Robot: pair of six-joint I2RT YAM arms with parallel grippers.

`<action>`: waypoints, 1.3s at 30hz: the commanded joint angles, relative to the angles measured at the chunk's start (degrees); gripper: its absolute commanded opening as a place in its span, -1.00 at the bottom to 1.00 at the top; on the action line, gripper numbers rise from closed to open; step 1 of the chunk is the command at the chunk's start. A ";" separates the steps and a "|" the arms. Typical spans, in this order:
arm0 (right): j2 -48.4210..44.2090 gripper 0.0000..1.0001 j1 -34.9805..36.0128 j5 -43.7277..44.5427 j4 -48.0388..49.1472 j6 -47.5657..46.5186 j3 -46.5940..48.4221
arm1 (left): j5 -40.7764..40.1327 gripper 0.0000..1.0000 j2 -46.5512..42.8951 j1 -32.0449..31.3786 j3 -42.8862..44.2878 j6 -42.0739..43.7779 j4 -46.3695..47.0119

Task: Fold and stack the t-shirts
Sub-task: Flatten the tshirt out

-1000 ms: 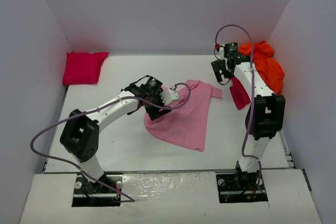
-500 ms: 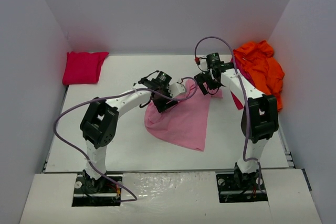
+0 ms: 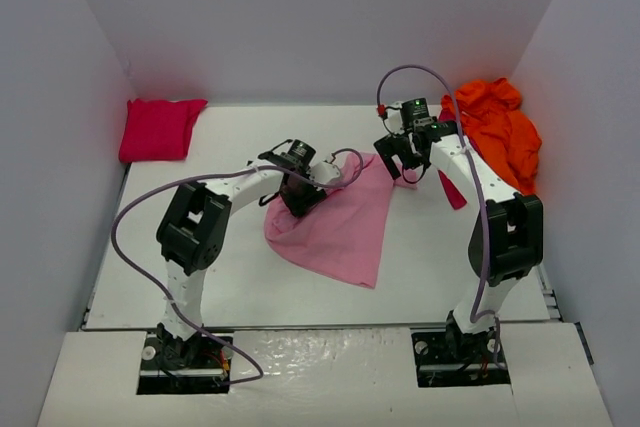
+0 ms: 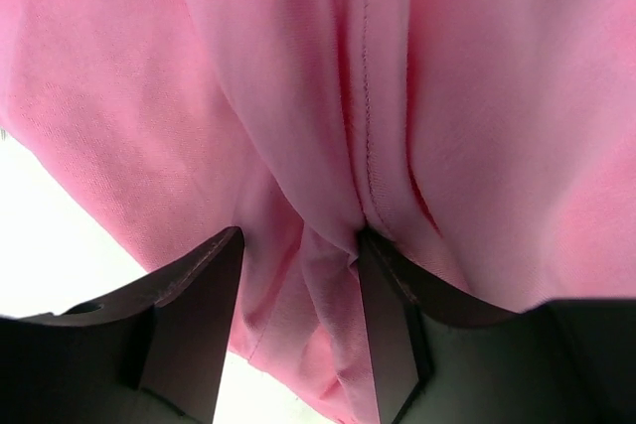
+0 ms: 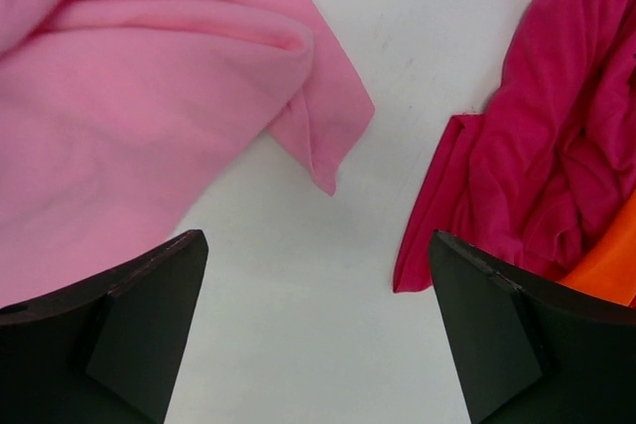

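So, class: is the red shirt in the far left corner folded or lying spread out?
Folded. The red shirt sits as a compact, straight-edged rectangle with no sleeves showing, unlike the loosely spread pink shirt.

White table [image 3: 230,277] under four shirts [image 3: 335,227]

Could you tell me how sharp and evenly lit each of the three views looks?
Top view: even, soft light, everything sharp. Left wrist view: pink shirt fills the frame, its stitching crisp, the table corner washed out white. Right wrist view: cloth sharp, the dark fingers slightly soft.
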 commanded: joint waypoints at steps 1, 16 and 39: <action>-0.02 0.82 -0.19 -1.39 0.52 -0.80 0.20 | -1.41 -0.13 -5.06 2.37 -5.89 0.07 -3.22; 2.86 0.81 1.86 -1.65 0.64 -0.48 -0.09 | -5.85 0.33 -21.19 2.37 -7.06 -1.63 0.83; -7.01 0.83 0.26 1.23 6.10 -0.70 -5.57 | 2.60 0.39 -0.72 -1.27 17.71 -1.21 -4.52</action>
